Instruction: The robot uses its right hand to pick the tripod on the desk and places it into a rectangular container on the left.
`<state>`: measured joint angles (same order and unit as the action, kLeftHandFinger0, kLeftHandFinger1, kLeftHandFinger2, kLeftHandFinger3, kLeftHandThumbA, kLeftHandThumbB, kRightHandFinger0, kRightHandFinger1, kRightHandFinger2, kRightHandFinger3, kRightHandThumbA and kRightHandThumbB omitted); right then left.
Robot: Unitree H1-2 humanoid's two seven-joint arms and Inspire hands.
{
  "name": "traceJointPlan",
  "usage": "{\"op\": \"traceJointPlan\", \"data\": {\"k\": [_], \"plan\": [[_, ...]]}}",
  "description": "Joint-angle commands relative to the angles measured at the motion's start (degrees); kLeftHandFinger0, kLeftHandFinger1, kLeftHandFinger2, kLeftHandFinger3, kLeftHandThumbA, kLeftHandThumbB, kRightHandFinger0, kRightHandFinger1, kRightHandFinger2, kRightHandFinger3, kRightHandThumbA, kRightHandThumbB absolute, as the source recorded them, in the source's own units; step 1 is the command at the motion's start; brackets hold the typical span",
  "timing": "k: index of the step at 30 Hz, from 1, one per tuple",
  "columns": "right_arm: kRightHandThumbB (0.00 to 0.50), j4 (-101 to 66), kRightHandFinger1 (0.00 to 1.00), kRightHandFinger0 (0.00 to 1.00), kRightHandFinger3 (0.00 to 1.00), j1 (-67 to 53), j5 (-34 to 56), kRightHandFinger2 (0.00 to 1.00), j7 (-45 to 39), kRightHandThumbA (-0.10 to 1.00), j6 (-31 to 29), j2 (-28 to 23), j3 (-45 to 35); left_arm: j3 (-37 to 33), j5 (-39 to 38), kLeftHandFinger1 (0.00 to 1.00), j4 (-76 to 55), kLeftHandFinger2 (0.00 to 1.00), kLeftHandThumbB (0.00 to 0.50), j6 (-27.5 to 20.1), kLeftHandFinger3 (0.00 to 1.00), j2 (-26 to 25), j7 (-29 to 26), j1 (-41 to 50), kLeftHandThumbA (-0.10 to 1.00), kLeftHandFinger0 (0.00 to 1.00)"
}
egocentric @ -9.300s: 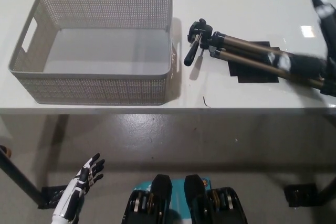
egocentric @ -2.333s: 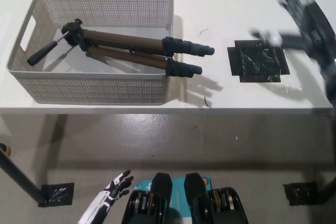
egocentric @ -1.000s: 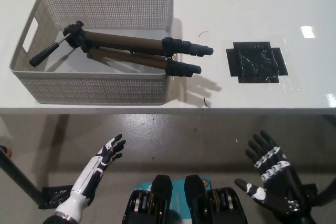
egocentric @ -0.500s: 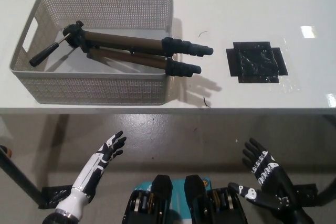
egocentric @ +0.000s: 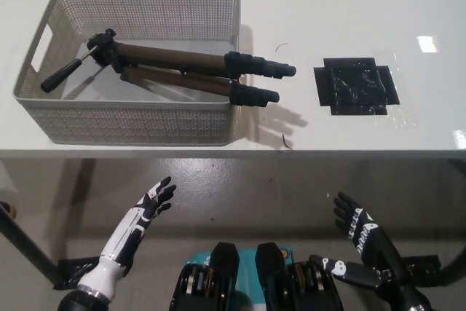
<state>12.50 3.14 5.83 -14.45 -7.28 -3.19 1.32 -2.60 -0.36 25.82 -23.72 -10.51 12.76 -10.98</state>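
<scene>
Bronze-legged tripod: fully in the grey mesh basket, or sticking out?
Sticking out. The bronze-legged tripod has its head inside the grey mesh basket; its black feet overhang the right rim.

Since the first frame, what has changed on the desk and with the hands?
The tripod left the black tape patch for the basket, feet overhanging its right rim. The right hand released it, dropping in front of the desk, open. The left hand stays low and open.

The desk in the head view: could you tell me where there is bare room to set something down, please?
The desk is bare along its far edge right of the basket, and near the right end beyond the black tape patch. A narrower strip lies between the tape and the tripod feet. The left is crowded: the tripod fills the basket and overhangs its right rim.
</scene>
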Motion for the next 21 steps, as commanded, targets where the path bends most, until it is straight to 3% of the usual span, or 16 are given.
{"op": "traceJointPlan", "data": {"k": [1, 21], "plan": [[0.188, -0.81, 1.0, 1.0, 1.0, 0.74, -1.02, 1.0, 0.83, 1.0, -1.17, -0.51, 0.35, 0.77, 1.02, 1.0, -2.14, 1.0, 0.5, -0.43, 1.0, -0.1, -2.07, -0.16, 1.0, 1.0], [0.199, -0.65, 1.0, 1.0, 1.0, 1.36, -1.21, 1.0, -0.03, 1.0, -0.36, -0.49, 1.69, 1.86, 0.06, 1.0, -2.18, 1.0, 0.5, 0.17, 1.0, 0.24, -2.47, 1.7, 1.0, 1.0]]}}
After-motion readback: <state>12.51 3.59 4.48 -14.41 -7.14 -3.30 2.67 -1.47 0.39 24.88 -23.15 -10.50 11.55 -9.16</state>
